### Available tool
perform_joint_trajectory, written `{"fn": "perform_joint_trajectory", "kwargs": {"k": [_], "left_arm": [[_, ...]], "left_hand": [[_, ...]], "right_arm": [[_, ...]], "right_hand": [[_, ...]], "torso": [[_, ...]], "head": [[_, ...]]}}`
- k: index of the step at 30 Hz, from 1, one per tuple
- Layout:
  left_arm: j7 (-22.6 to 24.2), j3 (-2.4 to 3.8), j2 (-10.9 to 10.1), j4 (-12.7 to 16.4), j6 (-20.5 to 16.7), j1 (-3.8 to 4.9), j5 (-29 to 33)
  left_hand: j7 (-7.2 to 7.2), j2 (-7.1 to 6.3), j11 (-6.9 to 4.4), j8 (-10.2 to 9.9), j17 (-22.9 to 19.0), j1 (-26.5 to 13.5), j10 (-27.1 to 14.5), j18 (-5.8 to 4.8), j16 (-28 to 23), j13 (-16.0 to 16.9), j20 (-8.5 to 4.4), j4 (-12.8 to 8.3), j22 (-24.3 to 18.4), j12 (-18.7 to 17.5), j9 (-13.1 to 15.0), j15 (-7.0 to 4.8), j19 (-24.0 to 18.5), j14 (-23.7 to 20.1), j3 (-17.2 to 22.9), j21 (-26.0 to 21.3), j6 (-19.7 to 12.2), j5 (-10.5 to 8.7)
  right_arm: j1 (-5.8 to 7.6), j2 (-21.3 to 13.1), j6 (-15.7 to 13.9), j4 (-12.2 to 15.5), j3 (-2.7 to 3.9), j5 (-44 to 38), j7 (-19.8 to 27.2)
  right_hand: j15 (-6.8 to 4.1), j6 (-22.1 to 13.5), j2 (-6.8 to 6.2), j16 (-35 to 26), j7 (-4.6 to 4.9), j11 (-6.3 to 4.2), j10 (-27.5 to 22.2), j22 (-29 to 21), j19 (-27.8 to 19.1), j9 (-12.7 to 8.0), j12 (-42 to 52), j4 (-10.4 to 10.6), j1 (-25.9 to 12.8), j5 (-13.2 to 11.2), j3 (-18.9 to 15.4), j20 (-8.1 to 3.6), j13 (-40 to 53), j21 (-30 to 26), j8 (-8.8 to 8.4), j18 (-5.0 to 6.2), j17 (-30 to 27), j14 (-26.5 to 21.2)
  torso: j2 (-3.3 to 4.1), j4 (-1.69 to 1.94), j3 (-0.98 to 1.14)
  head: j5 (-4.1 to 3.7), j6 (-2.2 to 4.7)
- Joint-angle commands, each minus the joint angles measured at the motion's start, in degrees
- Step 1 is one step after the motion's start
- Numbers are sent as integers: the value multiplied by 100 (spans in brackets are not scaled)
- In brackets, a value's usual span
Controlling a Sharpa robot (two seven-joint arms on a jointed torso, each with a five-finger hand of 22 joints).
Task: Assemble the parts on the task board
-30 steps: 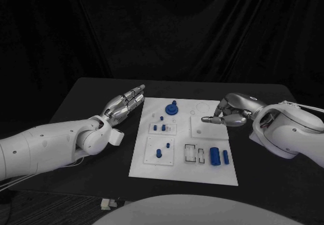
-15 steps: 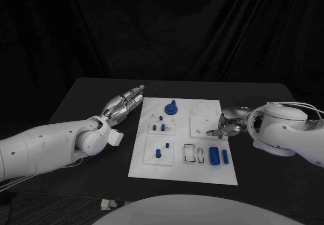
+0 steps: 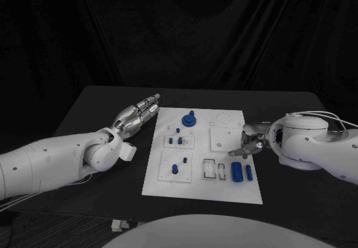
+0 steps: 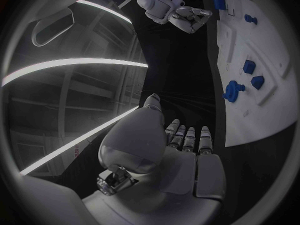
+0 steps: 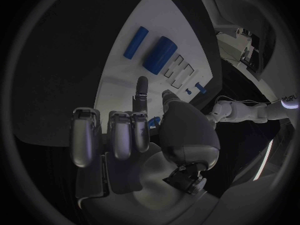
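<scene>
Your right hand point(image 3: 250, 144) hovers over the board point(image 3: 224, 192) empty, fingers loosely apart — next, reach the cylinder point(image 3: 236, 172); left hand point(image 3: 138, 114) flat, spread.

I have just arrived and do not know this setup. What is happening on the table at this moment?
A two-armed robot is working at a white task board carrying small blue parts. Its right hand is over the board's right edge, just above the thick blue cylinder and the thin blue rod, holding nothing. The left hand rests with straight fingers beside the board's left edge, also empty.
</scene>
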Motion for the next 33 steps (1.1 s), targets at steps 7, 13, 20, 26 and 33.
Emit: {"fn": "perform_joint_trajectory", "kwargs": {"k": [7, 13, 20, 26, 33], "left_arm": [[594, 6, 10, 15, 70, -6, 24], [588, 6, 15, 9, 80, -7, 24], [580, 6, 18, 5, 90, -9, 24], [570, 6, 18, 1, 99, -11, 24], [563, 6, 15, -2, 110, -16, 24]], "left_hand": [[16, 2, 47, 35, -6, 56, -11, -83, -21, -1, 40, -2, -10, 18, 8, 42, -6, -12, 21, -33, 35, 25], [24, 3, 57, 35, -6, 62, -10, -81, -21, 0, 47, -4, -10, 21, 8, 48, -6, -12, 23, -33, 34, 28], [24, 3, 57, 35, -6, 62, -10, -81, -21, 0, 47, -4, -10, 21, 8, 48, -6, -12, 23, -33, 34, 28], [31, 4, 65, 34, -6, 66, -9, -80, -21, 0, 52, -5, -10, 22, 7, 52, -6, -12, 24, -33, 31, 31], [41, 6, 76, 33, -6, 73, -9, -79, -21, -1, 60, -7, -10, 20, 7, 59, -6, -12, 27, -33, 31, 37]], "right_arm": [[-114, 60, 319, -74, -1, -13, -198], [-177, 98, 294, -118, -1, -13, -201], [-255, 156, 269, -182, -1, -13, -202], [-301, 192, 220, -215, -1, -12, -199], [-334, 234, 201, -255, -1, -12, -199]], "right_hand": [[-63, 30, -28, 16, 2, -48, 607, 1353, 380, 43, 20, 16, -26, -243, -77, -42, 1507, -24, -73, -60, 1507, 600], [-60, 14, -14, 16, 12, -41, 607, 1346, 368, 59, 20, 23, -132, -388, -99, -42, 1507, -40, -124, -54, 1507, 600], [-55, -1, -44, 16, 22, -33, 607, 1342, 361, 74, 20, 29, -243, -518, -119, -38, 1507, -51, -171, -51, 1507, 600], [-52, 10, -100, 16, 25, -30, 607, 1336, 352, 109, 20, 36, -425, -736, -132, -33, 1507, -64, -212, -47, 1507, 600], [-51, 13, -103, 16, 25, -30, 607, 1319, 327, 114, 20, 36, -444, -751, -132, -33, 1507, -108, -215, -34, 1507, 600]], "torso": [[-2, 0, -2], [-1, -2, -1], [2, -3, -2], [2, -5, -1], [2, -2, 0]], "head": [[7, -1], [-1, -1], [3, -1], [11, -1], [21, -1]]}}
